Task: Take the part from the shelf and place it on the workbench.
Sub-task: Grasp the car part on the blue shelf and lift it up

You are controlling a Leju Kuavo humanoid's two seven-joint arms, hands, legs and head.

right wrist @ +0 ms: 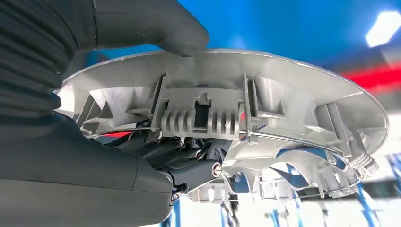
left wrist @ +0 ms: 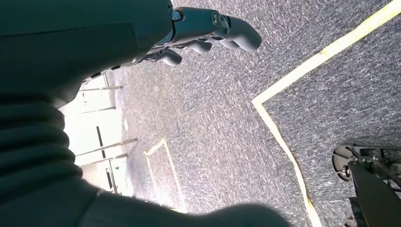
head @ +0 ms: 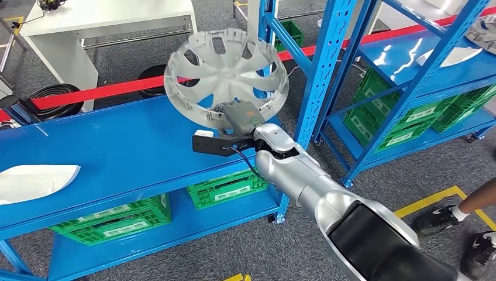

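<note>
The right hand (head: 243, 117) is gripping the hubcap (head: 225, 76) by its near rim, thumb pressing on the outer face and the fingers (right wrist: 189, 165) hooking in behind among the clips, so the pinch is on the edge and nearly all of the disc is standing out beyond the hand, away from the robot. It is tilting up on edge, face toward the camera, and hanging clear above the right end of the blue shelf (head: 117, 146), touching nothing but the hand. The left hand (left wrist: 208, 33) is dangling over the carpet with its fingers loosely apart and holding nothing, so the right arm is plainly the one carrying this job. One hubcap in the grip; three more pale shapes are lying on blue shelving, one on the near shelf at the left (head: 35, 181) and two on the far rack at the right (head: 456, 55), possibly more parts, though they are cut off and hard to make out. One white worktop (head: 108, 14) is standing beyond the red barrier tape (head: 117, 89), and that is probably where the part is heading. A person's shoes (head: 436, 219) are showing near the yellow floor line.
</note>
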